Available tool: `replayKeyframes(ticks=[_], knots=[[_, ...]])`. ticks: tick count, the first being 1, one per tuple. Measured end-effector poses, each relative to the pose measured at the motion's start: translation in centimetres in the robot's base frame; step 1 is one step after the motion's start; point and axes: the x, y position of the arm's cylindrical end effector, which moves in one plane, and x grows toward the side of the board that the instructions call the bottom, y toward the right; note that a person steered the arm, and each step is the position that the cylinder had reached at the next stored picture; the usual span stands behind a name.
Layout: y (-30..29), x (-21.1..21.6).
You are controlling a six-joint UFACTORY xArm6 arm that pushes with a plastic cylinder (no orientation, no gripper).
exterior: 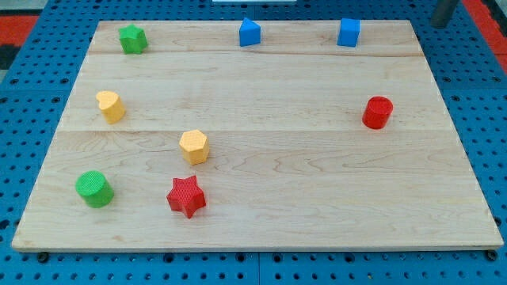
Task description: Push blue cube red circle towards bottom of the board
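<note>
Nearest the view's bottom, the red star (pixel 186 196) and the green cylinder (pixel 94 189) sat side by side but apart on the board (pixel 301 198), far down and to the view's left of my tip (pixel 438 24). Just above the star was the yellow hexagon (pixel 194 146), and further up toward the left edge the other yellow block (pixel 110 106) (its shape I could not settle from here).

The red circle (pixel 378 112) stood alone on the view's right half, below my tip and a little to its left, well apart from everything else. The stretch of board below it down to the bottom edge lay open.

Along the top edge, the blue cube (pixel 348 32) was the block closest to my tip, to its left at much the same height, with a clear gap between them. Further left came the second blue block (pixel 249 32), with a peaked top, and far left the green star (pixel 133 38).

My tip itself showed only as a dark rod end at the view's top right corner, over the blue perforated table (pixel 475 95) beyond the board's corner, touching no block. The rod carried no jaws, so there was nothing to open, close or grip.
</note>
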Motion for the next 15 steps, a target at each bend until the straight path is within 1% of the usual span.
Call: replayKeyframes(ticks=[1,2,3,4,6,7,8,9,10,11,12,13,14,15], knots=[[-2.3,-1.4],[-5.5,-1.4],[-14.3,-1.3],[-16.7,0.0],[-18.0,7.1],[-17.8,10.9],[-17.6,13.9],[-17.6,14.0],[-15.4,14.2],[-14.7,18.8],[-16.5,22.5],[-16.8,24.2],[-15.7,26.1],[-14.8,29.3]])
